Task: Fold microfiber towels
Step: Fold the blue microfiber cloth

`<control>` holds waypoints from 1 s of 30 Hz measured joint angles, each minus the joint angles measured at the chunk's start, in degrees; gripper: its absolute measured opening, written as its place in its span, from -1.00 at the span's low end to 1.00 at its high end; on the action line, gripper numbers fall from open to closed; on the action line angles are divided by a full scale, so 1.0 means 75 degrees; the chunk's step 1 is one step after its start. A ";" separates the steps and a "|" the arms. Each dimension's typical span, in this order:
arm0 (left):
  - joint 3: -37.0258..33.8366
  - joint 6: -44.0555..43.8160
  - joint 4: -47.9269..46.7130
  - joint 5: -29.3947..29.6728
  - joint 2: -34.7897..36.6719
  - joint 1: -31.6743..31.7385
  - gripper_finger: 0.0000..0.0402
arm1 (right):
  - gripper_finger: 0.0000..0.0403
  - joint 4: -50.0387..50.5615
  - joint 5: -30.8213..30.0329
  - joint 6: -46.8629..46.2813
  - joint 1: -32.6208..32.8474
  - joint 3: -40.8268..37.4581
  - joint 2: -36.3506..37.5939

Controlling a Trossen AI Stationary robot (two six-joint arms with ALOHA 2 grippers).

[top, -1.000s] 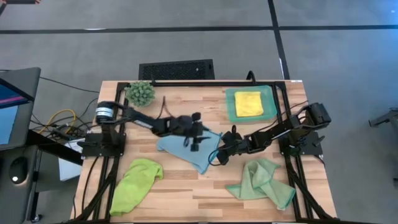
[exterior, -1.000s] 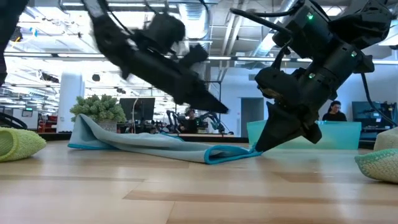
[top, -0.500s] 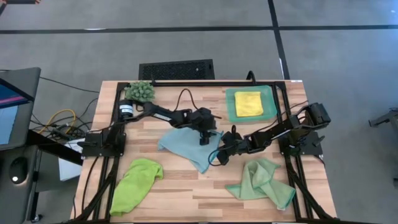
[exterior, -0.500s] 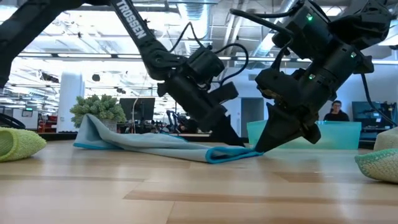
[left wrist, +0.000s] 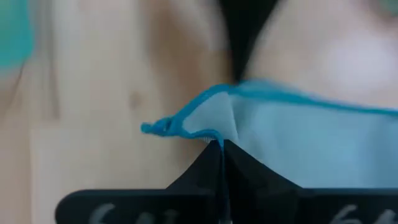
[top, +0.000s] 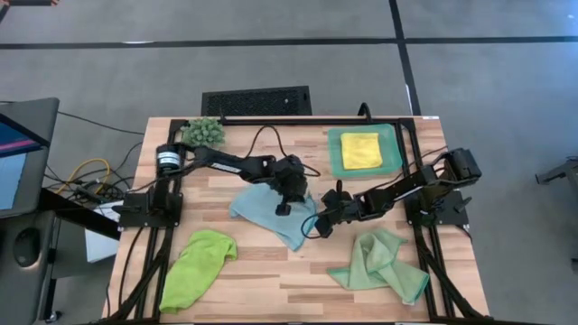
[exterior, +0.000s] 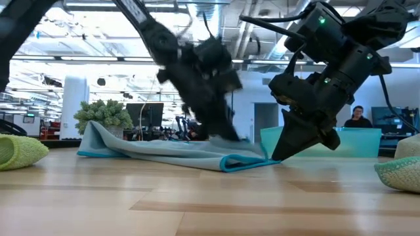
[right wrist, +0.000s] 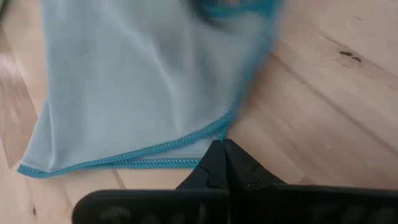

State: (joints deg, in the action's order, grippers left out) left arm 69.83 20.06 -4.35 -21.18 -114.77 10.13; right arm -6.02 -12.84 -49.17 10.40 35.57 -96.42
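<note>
A crumpled lime green microfiber towel is seen at the near left of the pale wooden table, and a rumpled pale sage green microfiber towel at the near right. Between them, toward the middle, a light blue microfiber towel with a darker blue hem is rumpled. Its right edge is pinched by the right gripper, whose fingers are pressed together on the hem. The far edge of the same towel is clamped by the left gripper, its fingers likewise closed tight on a raised fold. Farther back on the right, a folded yellow microfiber towel is laid in a rigid teal plastic tray; a small spiky green plant stands at the far left
</note>
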 joint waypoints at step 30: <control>-0.1033 -0.0784 -0.5387 -0.1146 0.6186 -0.2702 -1.00 | -1.00 -0.0044 -0.0076 0.0764 -0.0200 -0.0023 0.0009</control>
State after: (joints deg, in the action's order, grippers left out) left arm 62.08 14.17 -44.76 -29.77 -68.37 -10.13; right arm -6.35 -13.41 -43.44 8.90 35.40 -96.36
